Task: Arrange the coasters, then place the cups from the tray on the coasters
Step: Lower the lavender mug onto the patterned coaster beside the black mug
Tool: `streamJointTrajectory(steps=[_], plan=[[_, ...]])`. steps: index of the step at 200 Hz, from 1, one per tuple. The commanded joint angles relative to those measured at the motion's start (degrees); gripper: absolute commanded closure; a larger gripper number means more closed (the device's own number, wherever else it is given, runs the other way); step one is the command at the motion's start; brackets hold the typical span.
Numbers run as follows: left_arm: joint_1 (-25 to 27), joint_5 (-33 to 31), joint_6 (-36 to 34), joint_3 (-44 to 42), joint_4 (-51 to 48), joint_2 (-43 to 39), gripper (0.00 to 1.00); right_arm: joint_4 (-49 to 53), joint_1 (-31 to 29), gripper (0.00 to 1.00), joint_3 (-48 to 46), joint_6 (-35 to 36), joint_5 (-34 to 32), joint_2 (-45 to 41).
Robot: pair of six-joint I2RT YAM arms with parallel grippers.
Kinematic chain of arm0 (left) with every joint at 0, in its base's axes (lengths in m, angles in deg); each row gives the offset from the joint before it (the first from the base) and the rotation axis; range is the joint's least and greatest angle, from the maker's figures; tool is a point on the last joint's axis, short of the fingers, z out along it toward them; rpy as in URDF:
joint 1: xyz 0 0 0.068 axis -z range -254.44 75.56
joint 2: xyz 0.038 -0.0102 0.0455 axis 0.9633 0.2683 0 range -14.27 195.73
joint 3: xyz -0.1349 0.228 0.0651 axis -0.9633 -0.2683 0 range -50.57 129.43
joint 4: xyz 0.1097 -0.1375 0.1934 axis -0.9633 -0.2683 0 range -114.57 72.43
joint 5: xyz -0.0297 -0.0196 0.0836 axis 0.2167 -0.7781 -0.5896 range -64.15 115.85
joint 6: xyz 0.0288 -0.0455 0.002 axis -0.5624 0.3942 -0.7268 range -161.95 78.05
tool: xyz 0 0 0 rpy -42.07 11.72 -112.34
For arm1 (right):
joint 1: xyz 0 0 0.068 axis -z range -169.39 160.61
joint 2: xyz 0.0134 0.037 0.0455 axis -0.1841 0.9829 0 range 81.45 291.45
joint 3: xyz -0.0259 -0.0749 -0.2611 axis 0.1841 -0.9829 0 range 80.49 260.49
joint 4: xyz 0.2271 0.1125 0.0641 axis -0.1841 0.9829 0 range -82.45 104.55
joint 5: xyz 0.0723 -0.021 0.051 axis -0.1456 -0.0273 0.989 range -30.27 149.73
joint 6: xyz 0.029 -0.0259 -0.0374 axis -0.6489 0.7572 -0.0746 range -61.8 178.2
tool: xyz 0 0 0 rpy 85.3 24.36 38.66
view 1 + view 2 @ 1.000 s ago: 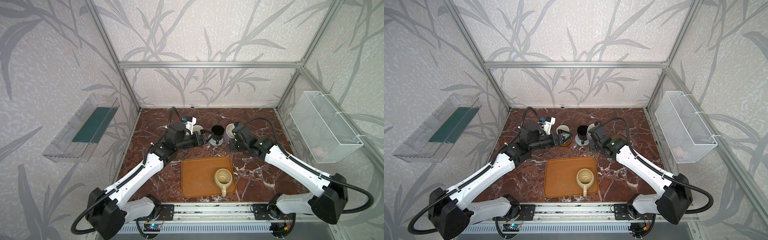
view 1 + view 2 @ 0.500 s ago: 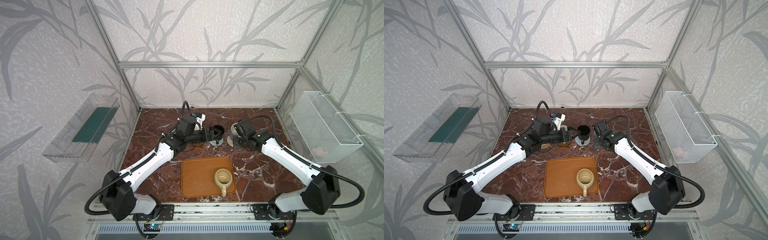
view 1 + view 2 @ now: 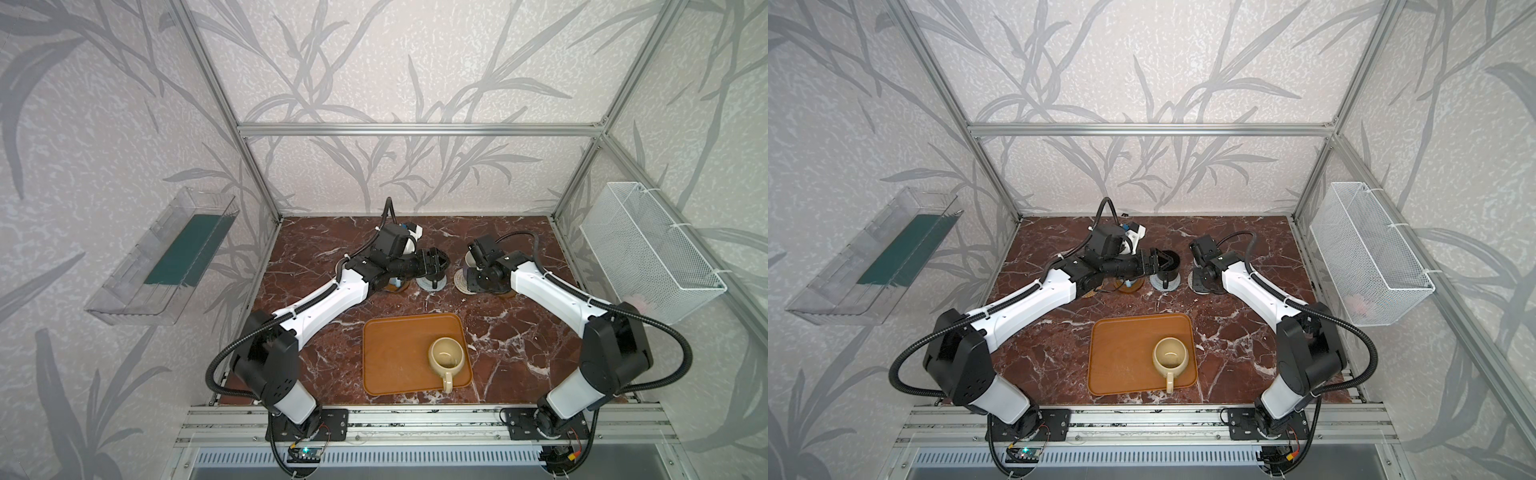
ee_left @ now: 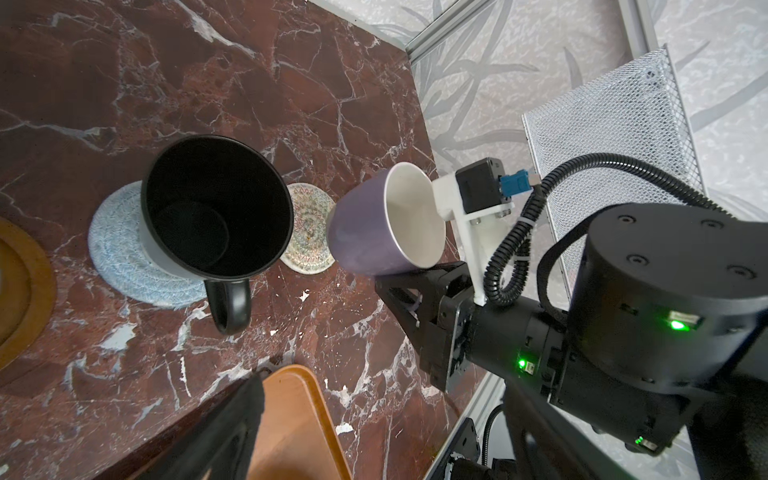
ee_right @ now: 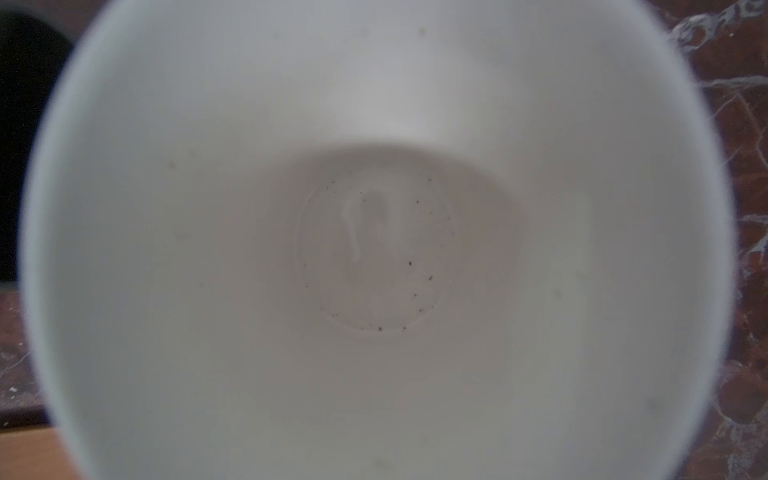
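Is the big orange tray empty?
No, a cream-yellow mug stands on the tray.

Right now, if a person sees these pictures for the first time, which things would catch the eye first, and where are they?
A single cream-yellow mug stands on the orange-brown tray near the front of the table. Farther back, a black mug sits upright on the grey-blue coaster, and beside that the right claw holds a lavender mug tilted over the cream-beige coaster.
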Motion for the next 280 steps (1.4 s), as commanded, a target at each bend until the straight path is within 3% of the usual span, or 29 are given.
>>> streamJointTrajectory(steps=[1, 80, 140, 242, 280], plan=[[0.2, -1.3, -2.0, 4.2, -0.9, 2.1, 0.08, -3.0, 0.8, 1.00, 4.1, 0.9, -0.4, 1.7], [0.2, -1.1, -1.4, 5.7, -0.1, 5.8, 0.10, -2.4, 1.4, 1.00, 7.5, -1.2, -0.9, 8.7], [0.2, -0.8, -1.3, 4.6, 0.6, 5.6, 0.09, -2.8, 1.5, 1.00, 7.0, -3.1, -2.6, 11.0], [0.2, -0.6, -0.6, 3.0, 2.2, 5.2, 0.10, -4.0, 1.3, 1.00, 3.8, -4.0, 0.2, 12.4], [0.2, -0.6, -0.3, 2.3, 2.7, 4.7, 0.10, -3.6, 1.3, 0.83, 2.4, -3.9, 1.7, 11.9]])
